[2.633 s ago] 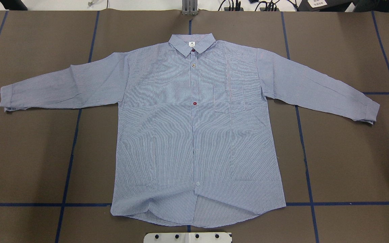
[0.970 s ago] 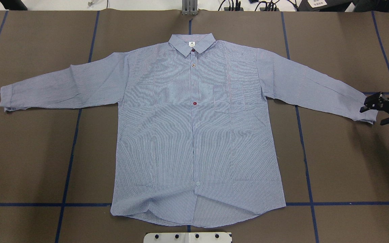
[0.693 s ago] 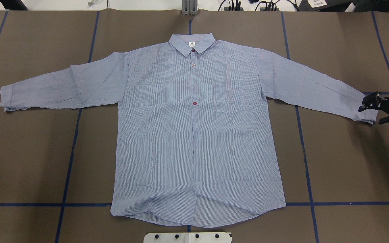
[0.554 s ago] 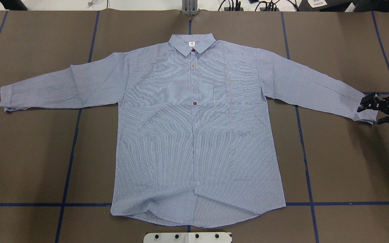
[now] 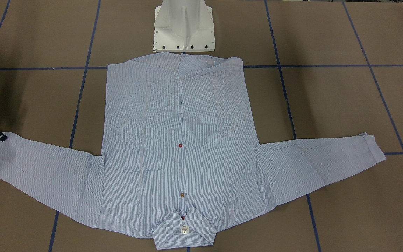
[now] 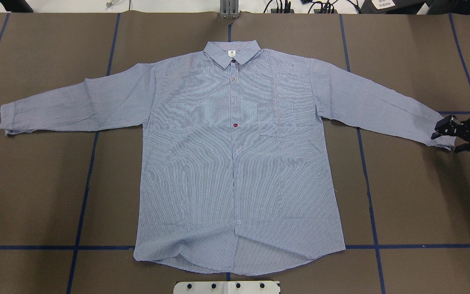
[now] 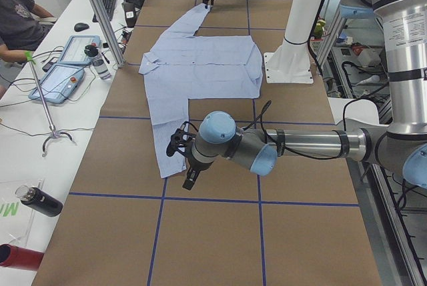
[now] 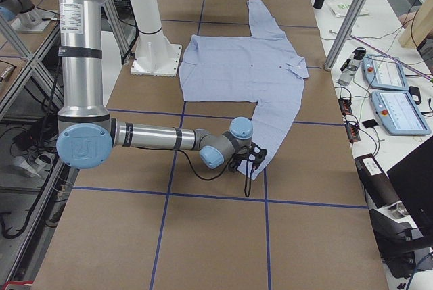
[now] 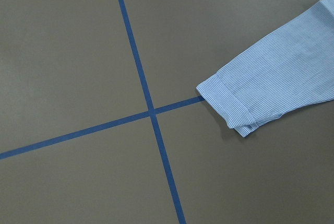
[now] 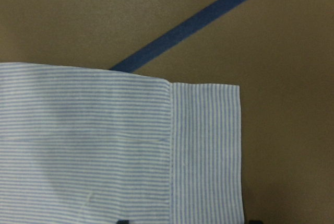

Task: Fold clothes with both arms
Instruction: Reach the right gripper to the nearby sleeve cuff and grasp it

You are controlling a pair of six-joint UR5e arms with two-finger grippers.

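Straddling the right cuff [image 10: 206, 151], the right gripper [image 6: 445, 141] had its fingers spread wide, one to each side of the band and low over it, gripping nothing. The left gripper [image 7: 185, 166] hung just beside the left cuff [image 9: 229, 104], off its end. Its fingers stood spread wide open.

The risk I judged nearest was a poor pinch on the right. Closing on thin, doubled fabric could catch only the top layer, or shove the cuff into a bunch. With the left gripper not yet over its cuff, an uneven lift could also drag the shirt [image 6: 235, 163] askew and crease the flat body.

The shirt lay front up in the middle of the table [image 6: 35, 183], collar [image 6: 231, 51] pointing to the far side and hem [image 6: 239, 265] near the robot's base. Its body ran near to far. Its sleeves reached out left and right, making the widest span across the table.
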